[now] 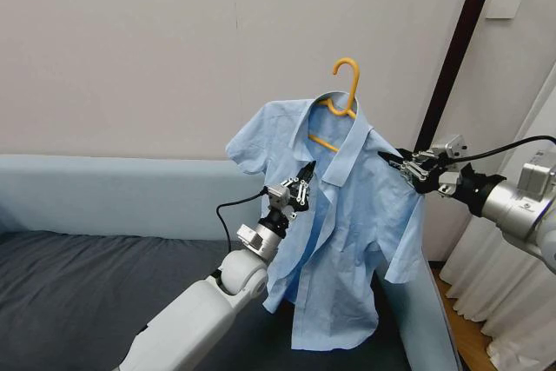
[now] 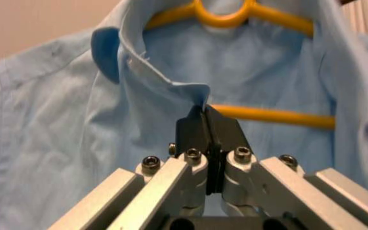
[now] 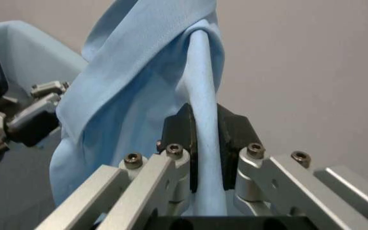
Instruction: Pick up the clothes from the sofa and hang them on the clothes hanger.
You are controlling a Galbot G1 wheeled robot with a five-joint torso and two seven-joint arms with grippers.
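Pale blue, the shirt (image 1: pixel 339 241) hangs in the air above the sofa (image 1: pixel 87 284). It is draped over the yellow hanger (image 1: pixel 346 84), whose hook stands free against the wall (image 1: pixel 130 41) and catches on nothing. The left hand (image 1: pixel 302 182) is clamped tight on a fold of the front edge just below the collar. The right hand (image 1: pixel 401 165) is closed on a thick roll of cloth at the shoulder on the robot's right. Between them they carry the garment.

I judge the pick-up done and the shirt only loosely seated, since the front gapes and the collar sits crooked. The next move calls for the left hand to open and take a new hold near the collar while the right keeps its grip, so the hanger does not slip out of the neck. No rail is in sight to take the hook.

Room lies open above and toward the wall. On the right a dark post (image 1: pixel 452 49) and a curtain (image 1: pixel 486 301) stand near the right arm. The hem hangs low over the seat.
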